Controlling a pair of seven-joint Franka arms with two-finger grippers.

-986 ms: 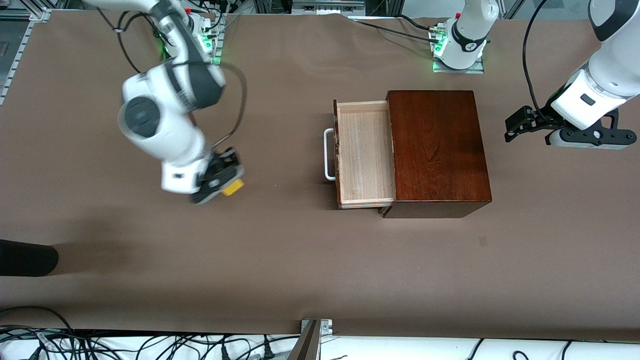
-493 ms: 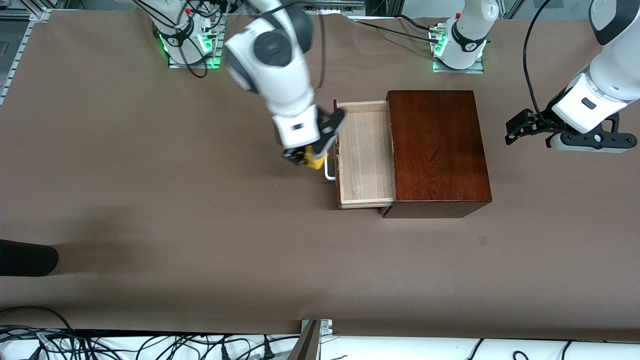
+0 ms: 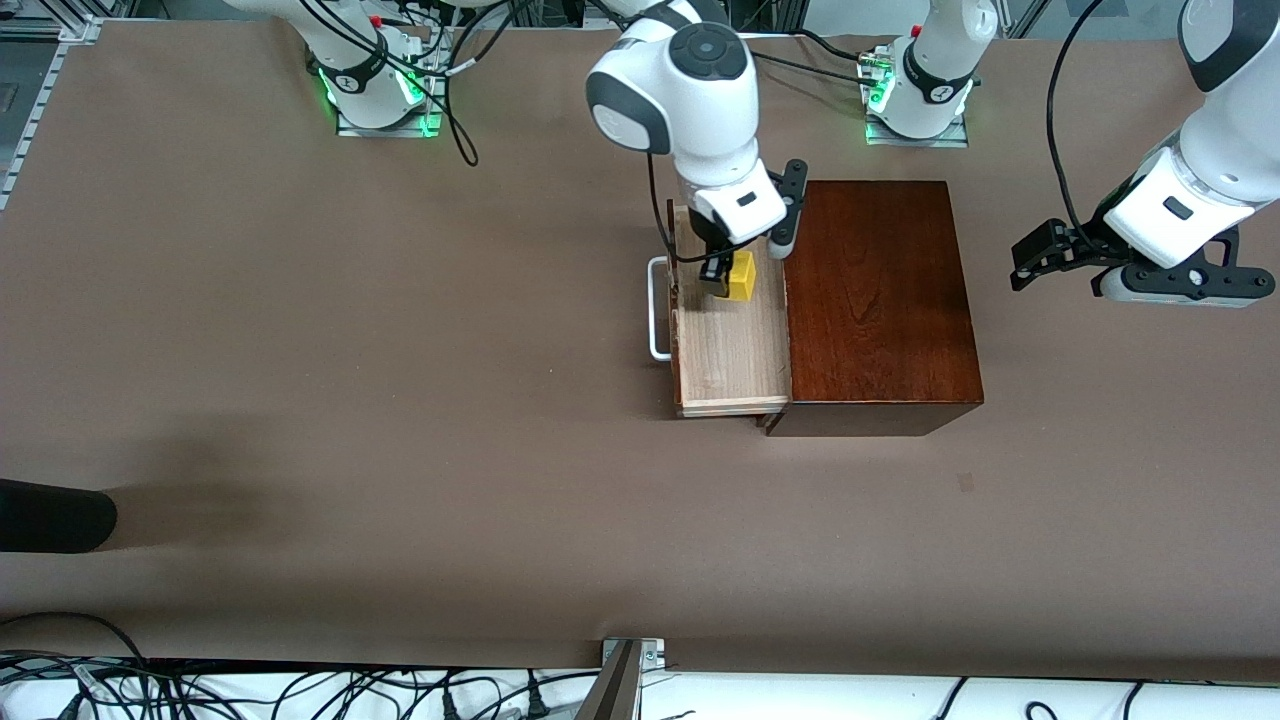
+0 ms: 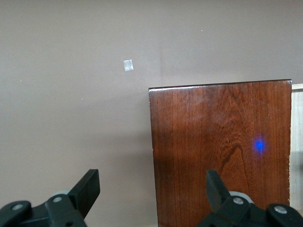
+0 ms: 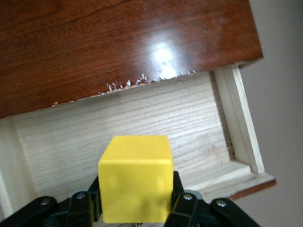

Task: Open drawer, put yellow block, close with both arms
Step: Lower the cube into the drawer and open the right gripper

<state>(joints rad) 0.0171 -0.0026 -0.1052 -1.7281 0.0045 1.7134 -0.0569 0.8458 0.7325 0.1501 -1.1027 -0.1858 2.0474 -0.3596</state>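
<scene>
The drawer [image 3: 735, 345] stands pulled out of the dark reddish-brown wooden box [image 3: 875, 300], its white U-shaped handle [image 3: 657, 310] toward the right arm's end of the table. My right gripper [image 3: 728, 278] is shut on the yellow block [image 3: 741, 275] and holds it over the open drawer tray. In the right wrist view the yellow block [image 5: 136, 177] sits between the fingers above the pale-wood drawer floor [image 5: 142, 123]. My left gripper [image 3: 1030, 258] is open and empty, waiting beside the box at the left arm's end; the left wrist view shows the box top [image 4: 220, 151].
The two green-lit arm bases [image 3: 378, 85] [image 3: 915, 100] stand along the table's edge farthest from the front camera. A dark object [image 3: 55, 515] lies at the table's edge at the right arm's end. Cables run along the near edge.
My right arm has carried the yellow block from the open table, past the drawer handle, to above the open drawer. The left arm has hardly moved.
</scene>
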